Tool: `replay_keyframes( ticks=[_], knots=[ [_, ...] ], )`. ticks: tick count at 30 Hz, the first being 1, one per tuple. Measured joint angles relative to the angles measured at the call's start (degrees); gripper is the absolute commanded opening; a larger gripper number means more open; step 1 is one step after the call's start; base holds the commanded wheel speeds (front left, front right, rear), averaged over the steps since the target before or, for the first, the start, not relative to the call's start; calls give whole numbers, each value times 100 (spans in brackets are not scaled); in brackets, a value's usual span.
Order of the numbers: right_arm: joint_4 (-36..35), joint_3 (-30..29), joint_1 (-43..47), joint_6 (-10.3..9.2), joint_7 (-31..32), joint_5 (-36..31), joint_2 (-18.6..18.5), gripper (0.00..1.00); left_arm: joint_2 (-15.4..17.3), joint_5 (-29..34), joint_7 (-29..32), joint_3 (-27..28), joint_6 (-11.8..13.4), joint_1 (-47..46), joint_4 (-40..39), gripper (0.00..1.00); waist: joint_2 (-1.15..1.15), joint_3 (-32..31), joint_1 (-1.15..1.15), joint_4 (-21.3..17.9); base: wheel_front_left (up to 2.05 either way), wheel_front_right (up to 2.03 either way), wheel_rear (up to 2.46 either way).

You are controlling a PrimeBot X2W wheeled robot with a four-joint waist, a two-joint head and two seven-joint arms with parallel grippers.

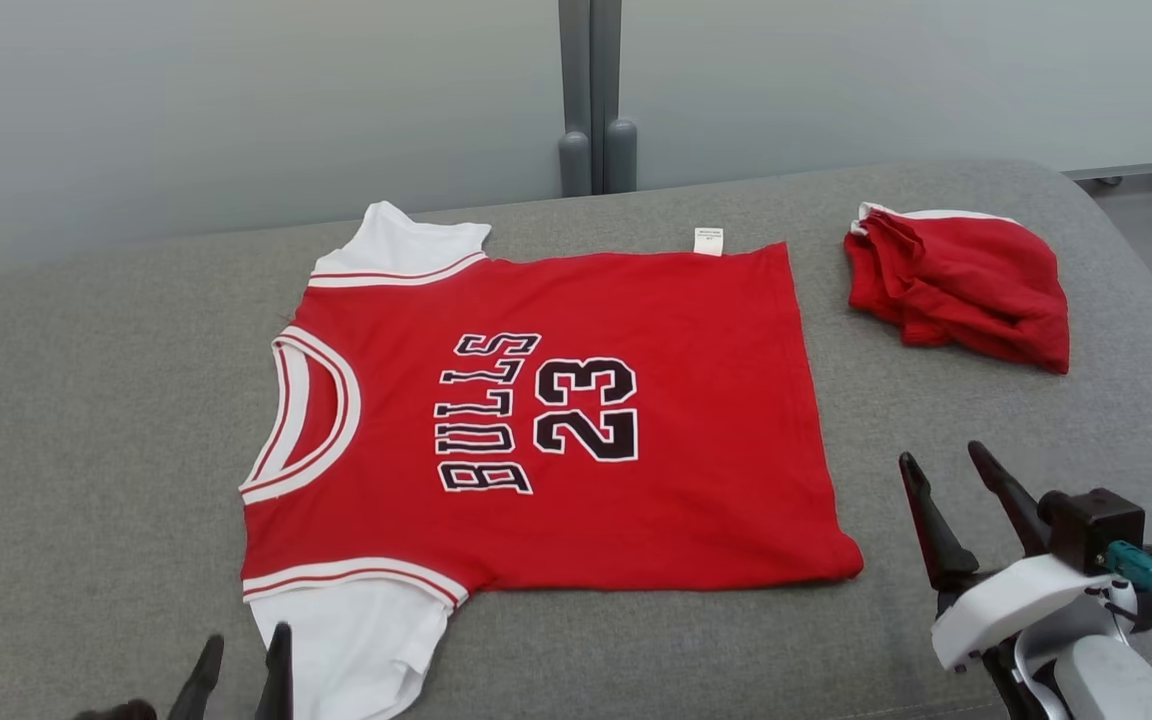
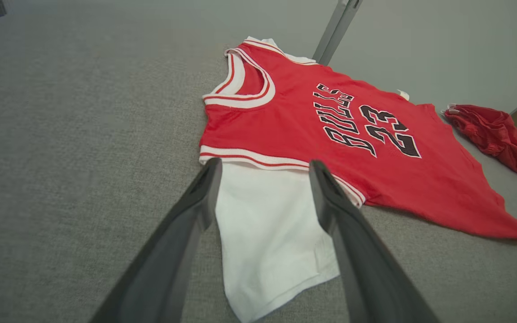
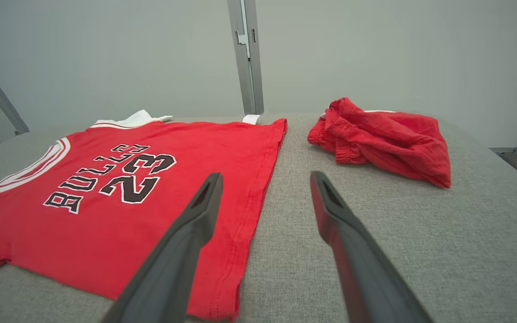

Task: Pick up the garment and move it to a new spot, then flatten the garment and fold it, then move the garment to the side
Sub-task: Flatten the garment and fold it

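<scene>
Grey fabric surface [image 1: 86,400] | pale wall [image 1: 236,100] behind | jersey [image 1: 556,400] flat | left gripper [image 1: 246,637], right gripper [image 1: 941,455] spread, empty

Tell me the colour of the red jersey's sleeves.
White sleeves on the red jersey; clearest in left wrist view.

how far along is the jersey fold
Done: the jersey lies spread flat on the grey surface. In hand: nothing, the left tool and right tool are both open and empty. Left: folding it, then moving it aside.
</scene>
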Motion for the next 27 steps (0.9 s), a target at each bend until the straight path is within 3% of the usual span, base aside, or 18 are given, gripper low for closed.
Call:
replay_keyframes(
  ticks=[9,15,27],
  knots=[
    [-469,-175,-329,-113,0,-100,90,100,-74,305,-63,-110,35,-697,-582,100,0,-103,0,-72,0,0,0],
    [-568,-149,-407,-129,0,-98,393,100,-192,325,-89,22,299,-722,-719,100,0,-129,0,-193,0,0,0],
    [-501,-132,-186,-208,0,-101,465,100,-247,502,-89,34,734,-494,-733,100,0,-173,0,-210,0,0,0]
  ],
)
